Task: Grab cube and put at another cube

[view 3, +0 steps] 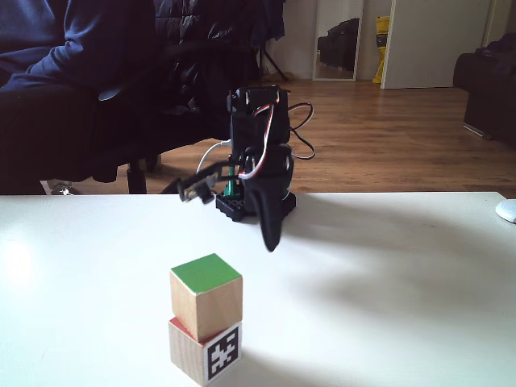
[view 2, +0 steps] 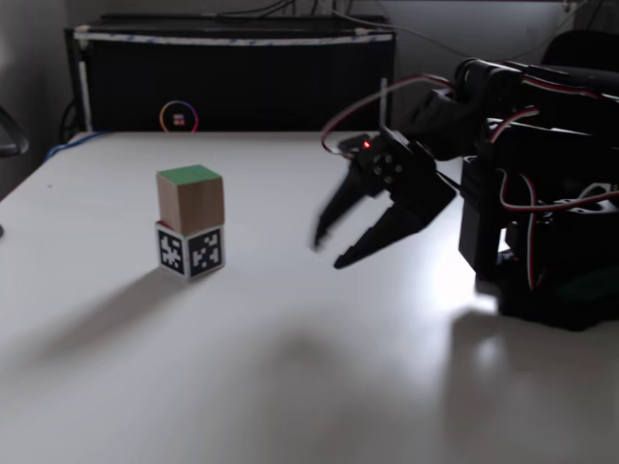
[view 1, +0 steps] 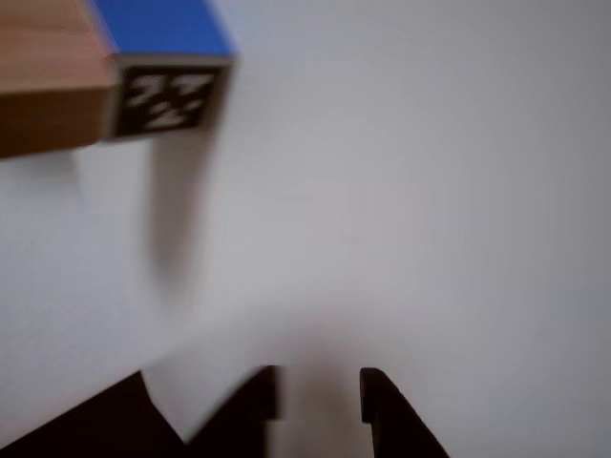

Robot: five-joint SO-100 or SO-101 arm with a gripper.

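The cube (view 2: 191,198), green on top with plain wood sides, rests on another cube (view 2: 191,252) that has black-and-white marker faces. In another fixed view the green-topped cube (view 3: 205,294) sits slightly turned on the lower cube (view 3: 205,353), where a red top edge shows. The other view shows a wood block (view 1: 48,86) beside a blue and marker-faced cube (view 1: 167,57) at top left. My gripper (view 2: 327,253) hangs open and empty to the right of the stack, clear of it. It also appears behind the stack (view 3: 228,219) and at the bottom edge (view 1: 320,377).
The arm's base (view 2: 542,280) stands at the right of the white table (view 2: 290,387). A black cabinet (view 2: 232,77) lines the far edge. A person in dark clothes (view 3: 64,72) sits behind the table, and a white mouse (view 3: 506,211) lies at its right edge.
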